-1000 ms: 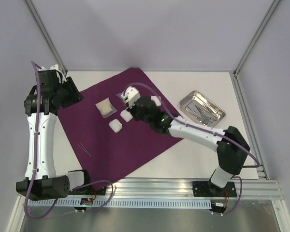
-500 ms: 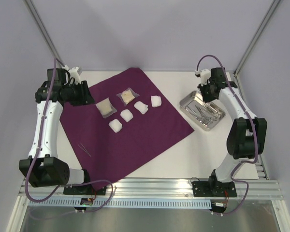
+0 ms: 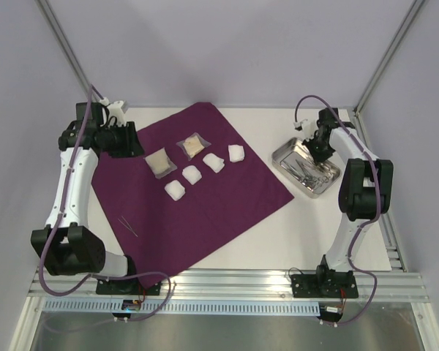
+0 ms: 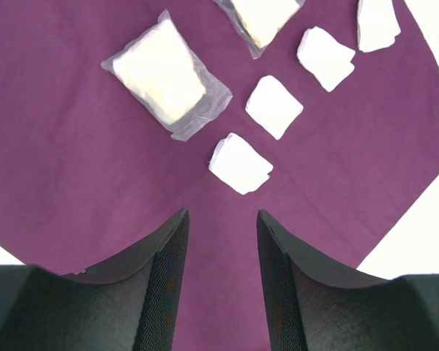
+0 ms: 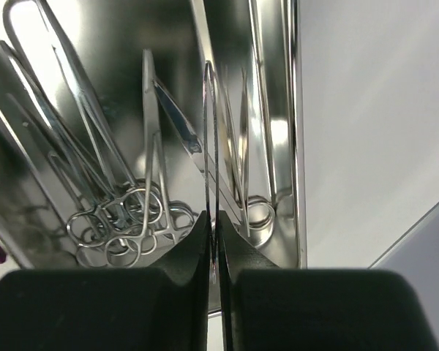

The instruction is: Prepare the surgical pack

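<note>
Right gripper point(image 5: 213, 241): was pinched shut on thin steel forceps point(image 5: 211, 131), over the steel tray point(image 5: 296, 146)
Left gripper point(image 4: 221, 241): stood half open, empty, above the purple cloth point(image 4: 73, 183) near the gauze pads point(image 4: 240, 163)
Risk: the forceps could have twisted or slipped in so narrow a pinch, or snagged the ring-handled instruments point(image 5: 124, 219) alongside

Bench point(image 3: 329, 234): white and flat, showing bare along its right and near sides.
Rail point(image 3: 234, 281): ribbed aluminium, running along the bench's near edge.
Posts point(image 3: 67, 58): two slanted metal struts, one rising from each far corner.
Walls point(image 3: 227, 51): plain pale grey, closing in the far side.
</note>
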Available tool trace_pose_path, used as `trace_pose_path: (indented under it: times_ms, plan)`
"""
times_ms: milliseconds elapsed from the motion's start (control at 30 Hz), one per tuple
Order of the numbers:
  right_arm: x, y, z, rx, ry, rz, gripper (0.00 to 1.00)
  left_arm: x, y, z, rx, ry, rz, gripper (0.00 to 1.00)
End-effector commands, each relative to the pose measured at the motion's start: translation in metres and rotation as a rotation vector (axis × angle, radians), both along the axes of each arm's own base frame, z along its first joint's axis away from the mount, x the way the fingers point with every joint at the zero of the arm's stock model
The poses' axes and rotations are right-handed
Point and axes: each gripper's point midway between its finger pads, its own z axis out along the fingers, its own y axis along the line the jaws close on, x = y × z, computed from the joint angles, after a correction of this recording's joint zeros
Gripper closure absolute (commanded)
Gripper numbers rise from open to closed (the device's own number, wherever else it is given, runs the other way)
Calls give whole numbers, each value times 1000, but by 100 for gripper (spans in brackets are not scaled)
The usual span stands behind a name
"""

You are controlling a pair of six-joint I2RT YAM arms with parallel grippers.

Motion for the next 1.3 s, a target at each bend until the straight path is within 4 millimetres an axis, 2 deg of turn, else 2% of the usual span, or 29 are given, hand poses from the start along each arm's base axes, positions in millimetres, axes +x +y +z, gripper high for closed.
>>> trace_pose_path:
  times_ms: [0, 200, 500, 633, 767, 1267]
  plan:
    - [-4, -19, 1, -91, 20, -16, 99, 12, -1, 5, 5, -40, -26, 50]
    - [-11, -30, -8, -158, 56, -15, 100, 22, 1, 2, -1, -31, -16, 50]
    - [-18, -29, -20, -202, 103, -2, 100, 27, 1, -5, -7, -15, -12, 50]
    - [-15, -25, -22, -212, 103, 19, 100, 29, 1, -7, -9, -9, -8, 50]
    - [-17, -29, -30, -245, 145, 22, 100, 28, 0, -8, -11, -8, -14, 50]
    - [-15, -35, -39, -277, 164, 22, 98, 29, 1, -10, -12, 1, -4, 50]
